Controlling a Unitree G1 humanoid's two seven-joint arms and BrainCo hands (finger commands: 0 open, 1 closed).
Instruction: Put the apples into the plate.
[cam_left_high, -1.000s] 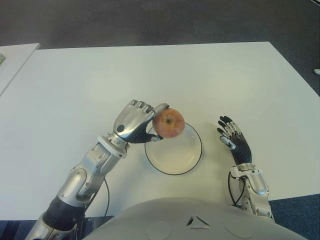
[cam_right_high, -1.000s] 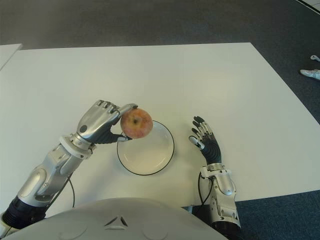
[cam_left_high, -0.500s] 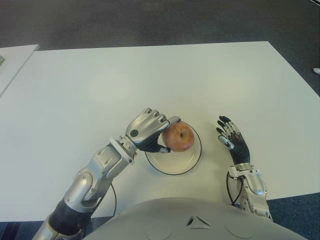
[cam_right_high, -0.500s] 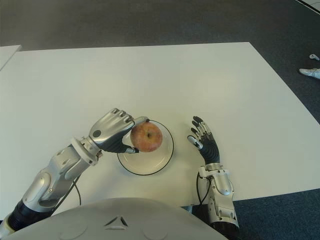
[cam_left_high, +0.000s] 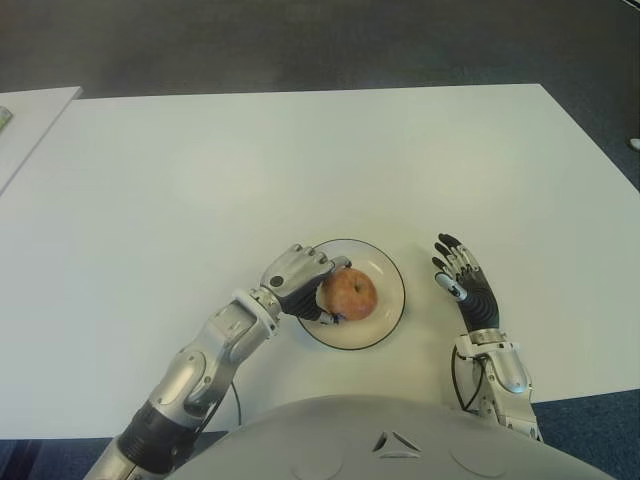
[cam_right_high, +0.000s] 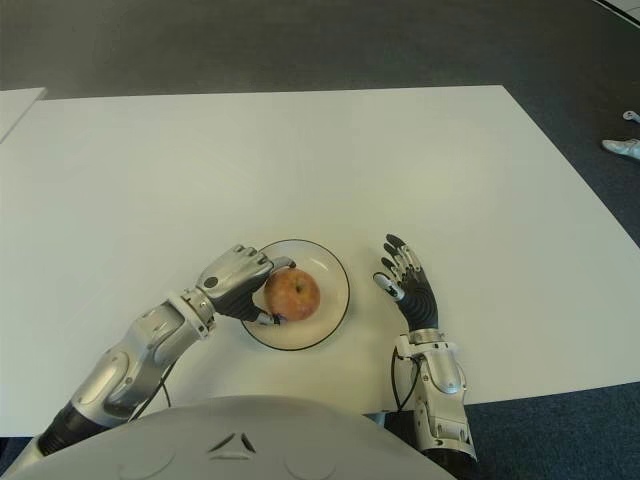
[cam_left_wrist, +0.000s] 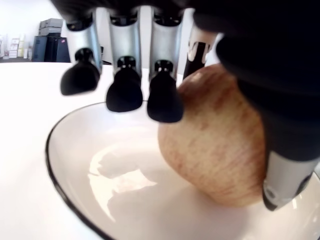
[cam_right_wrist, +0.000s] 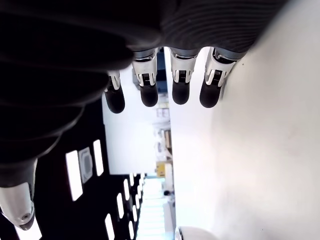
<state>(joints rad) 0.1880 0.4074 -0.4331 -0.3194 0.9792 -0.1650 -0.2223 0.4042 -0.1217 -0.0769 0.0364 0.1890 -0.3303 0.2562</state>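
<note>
Your red-yellow apple (cam_left_high: 347, 294) now sits low in the white plate (cam_left_high: 388, 283), carried down from above its rim; only release remains. The left robot hand (cam_left_high: 297, 282) still grips it. The left wrist view shows apple touching plate. Right robot hand (cam_left_high: 463, 279), fingers spread, shows beside the plate.

The left hand (cam_left_high: 296, 280) curls over the apple (cam_left_high: 347, 294), its fingers (cam_left_high: 318, 262) wrapping the fruit's near-left side inside the plate (cam_left_high: 392, 275). Beyond the fingertips, white table (cam_left_high: 300, 170). The right hand (cam_left_high: 464, 280) shows right of the plate, fingers extended.
</note>
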